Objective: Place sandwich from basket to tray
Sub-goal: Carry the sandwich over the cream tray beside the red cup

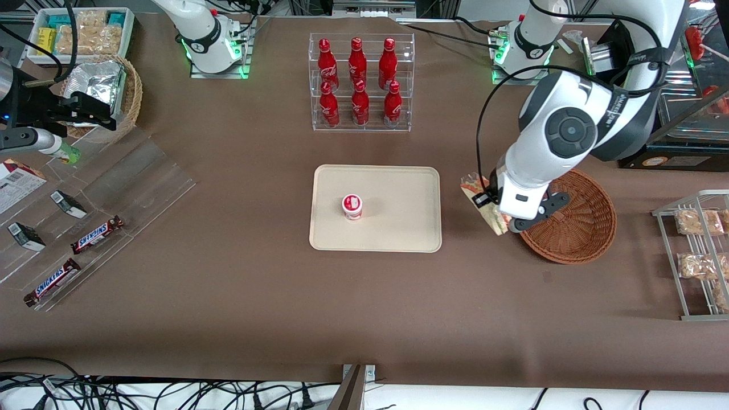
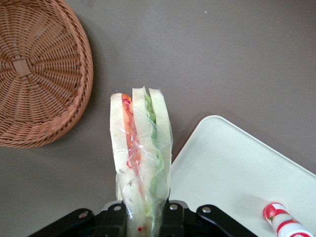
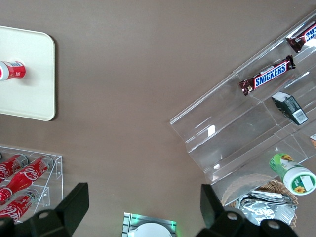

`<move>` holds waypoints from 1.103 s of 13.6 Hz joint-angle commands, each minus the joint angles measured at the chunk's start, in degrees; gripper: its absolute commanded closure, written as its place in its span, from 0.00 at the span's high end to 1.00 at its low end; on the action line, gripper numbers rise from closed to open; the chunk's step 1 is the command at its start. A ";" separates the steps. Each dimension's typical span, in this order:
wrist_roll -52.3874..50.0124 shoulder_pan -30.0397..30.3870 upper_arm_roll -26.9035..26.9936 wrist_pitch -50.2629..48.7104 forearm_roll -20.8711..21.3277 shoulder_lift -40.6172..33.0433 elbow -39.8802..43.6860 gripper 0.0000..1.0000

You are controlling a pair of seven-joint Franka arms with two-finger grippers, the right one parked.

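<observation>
One sandwich point(image 1: 484, 200) in transit, basket point(image 1: 575, 225) to tray point(image 1: 376, 208).
Front view: hand point(image 1: 504, 219) carries it above the worktop, between basket and tray. Wrist view: fingers clamp the sandwich point(image 2: 140, 158); next, carry it over the tray point(image 2: 237, 173), clear of the cup point(image 2: 284, 222), and lower.

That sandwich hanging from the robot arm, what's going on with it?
The working arm's gripper is shut on a wrapped sandwich and holds it in the air between the wicker basket and the cream tray. The basket now looks empty. The tray holds only a small red-and-white cup.
</observation>
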 commanded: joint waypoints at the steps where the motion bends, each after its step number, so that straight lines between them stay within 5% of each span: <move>1: 2.04 -1.24 -0.55 -0.85 0.59 0.98 1.90 0.00; 8: 21.45 -7.21 -1.00 7.73 0.23 3.25 1.11 0.00; 15: 21.56 -11.62 -0.82 12.15 3.21 10.02 0.93 0.00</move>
